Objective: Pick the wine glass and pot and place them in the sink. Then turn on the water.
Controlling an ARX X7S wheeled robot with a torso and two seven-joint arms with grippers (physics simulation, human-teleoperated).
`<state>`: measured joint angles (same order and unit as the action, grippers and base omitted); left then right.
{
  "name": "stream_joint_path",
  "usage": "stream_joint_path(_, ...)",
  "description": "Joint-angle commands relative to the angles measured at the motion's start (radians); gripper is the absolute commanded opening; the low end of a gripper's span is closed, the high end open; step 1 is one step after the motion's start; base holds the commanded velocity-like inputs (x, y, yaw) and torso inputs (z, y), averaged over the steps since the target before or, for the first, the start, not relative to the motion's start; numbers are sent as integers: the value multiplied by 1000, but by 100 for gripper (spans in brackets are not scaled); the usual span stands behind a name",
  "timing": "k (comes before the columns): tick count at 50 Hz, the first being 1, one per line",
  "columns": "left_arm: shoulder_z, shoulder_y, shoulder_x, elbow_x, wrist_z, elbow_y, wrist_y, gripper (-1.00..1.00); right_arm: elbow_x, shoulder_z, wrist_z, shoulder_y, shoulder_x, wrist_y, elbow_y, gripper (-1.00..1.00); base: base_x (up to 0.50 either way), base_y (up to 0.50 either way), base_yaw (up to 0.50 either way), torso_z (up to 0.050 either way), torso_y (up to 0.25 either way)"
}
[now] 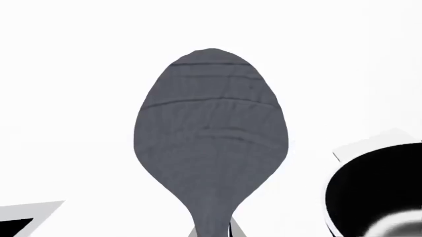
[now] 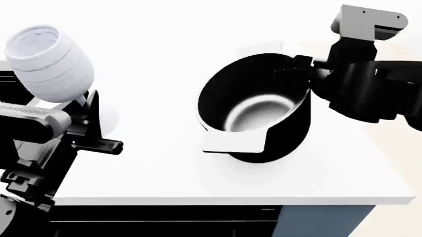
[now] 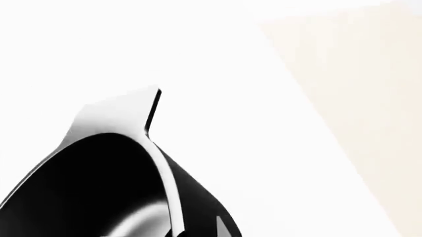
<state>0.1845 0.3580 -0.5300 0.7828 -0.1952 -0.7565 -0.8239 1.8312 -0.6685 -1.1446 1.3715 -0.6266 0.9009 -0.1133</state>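
Note:
My left gripper (image 2: 84,102) is shut on the thin stem of the wine glass (image 2: 49,60), held high at the far left of the head view. In the left wrist view its bowl (image 1: 211,133) looks grey and fills the middle. The large black pot (image 2: 257,116) is tilted over the white counter, its mouth turned toward the head camera. My right gripper (image 2: 295,66) is shut on its right rim. The right wrist view shows the pot's pale tab handle (image 3: 115,113) and wall. A steel-edged black corner (image 1: 17,224) shows; I cannot tell if it is the sink.
The white counter (image 2: 165,177) ends at a front edge near the bottom of the head view, with dark cabinet fronts and a blue-grey panel (image 2: 323,222) below. A beige surface (image 3: 369,98) lies past the counter's right edge.

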Motion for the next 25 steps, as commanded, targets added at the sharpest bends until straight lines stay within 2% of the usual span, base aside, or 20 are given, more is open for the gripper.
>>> stream_joint_path(1, 73, 152, -47, 130, -112, -74, -131, -100, 50, 126, -86, 28, -80, -39, 220, -100, 0, 0, 0, 0, 11)
stream_joint_path(25, 80, 399, -117, 301, -251, -81, -289, -100, 169, 216, -156, 60, -164, -75, 408, -100, 0, 0, 0, 1, 6)
